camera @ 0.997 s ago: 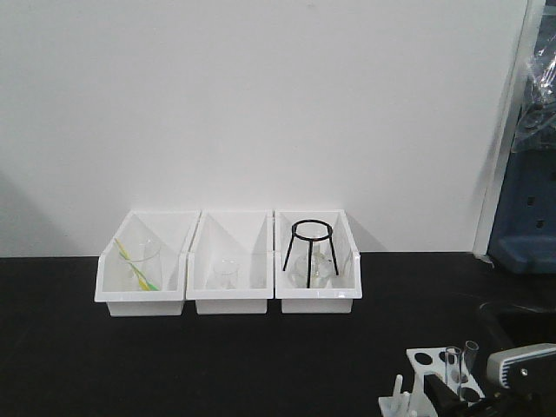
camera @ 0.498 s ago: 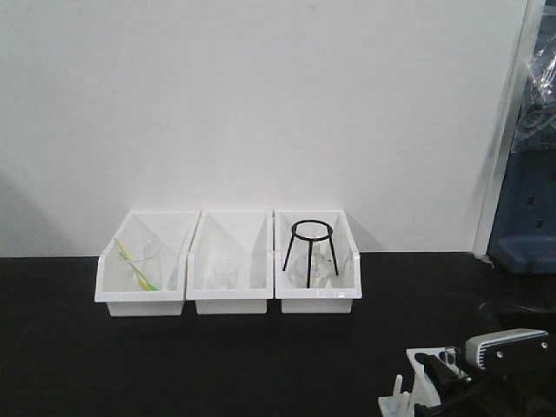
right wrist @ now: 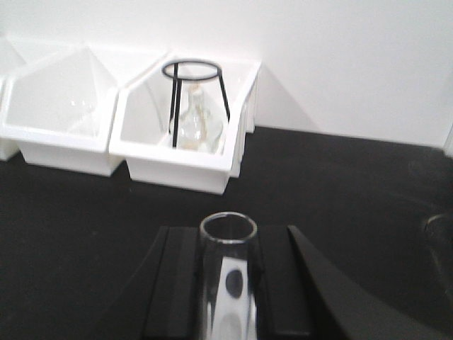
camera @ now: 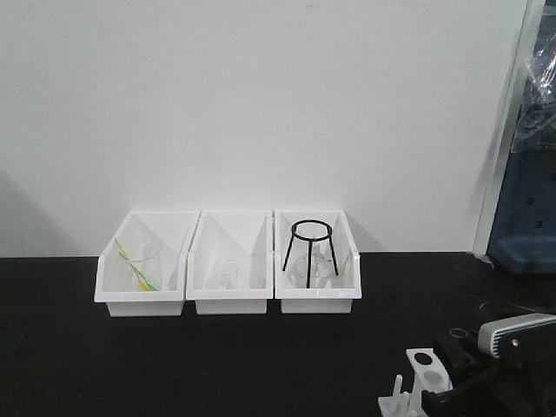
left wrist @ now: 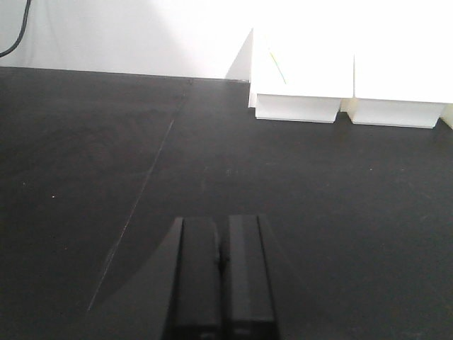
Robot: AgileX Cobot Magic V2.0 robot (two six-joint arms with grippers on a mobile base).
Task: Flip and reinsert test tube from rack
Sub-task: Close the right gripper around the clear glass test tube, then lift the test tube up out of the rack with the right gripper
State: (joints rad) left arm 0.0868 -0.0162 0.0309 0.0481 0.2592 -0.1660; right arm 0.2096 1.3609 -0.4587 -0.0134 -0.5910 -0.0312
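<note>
The white rack [camera: 424,368] stands at the table's front right, with short pegs [camera: 398,389] on its left side. My right gripper [camera: 455,349] hangs over the rack's right part and hides the tubes there. In the right wrist view the right gripper [right wrist: 228,283] is shut on a clear glass test tube [right wrist: 228,269], which stands upright with its open mouth up. White rack with a dark hole shows through the glass. The curved corner of a dark tray shows faintly at the right edge. My left gripper [left wrist: 222,276] is shut and empty over bare black table.
Three white open-front bins stand at the back by the wall. The left bin [camera: 113,291] holds a beaker with a yellow-green stick, the middle bin [camera: 230,304] a small beaker, the right bin [camera: 317,304] a black tripod stand [camera: 311,243] and a flask. Blue equipment [camera: 526,217] is at the far right.
My right gripper moved left onto the two tubes in the rack, then rose a little. The tubes seen in the rack a second ago are now hidden behind it.
</note>
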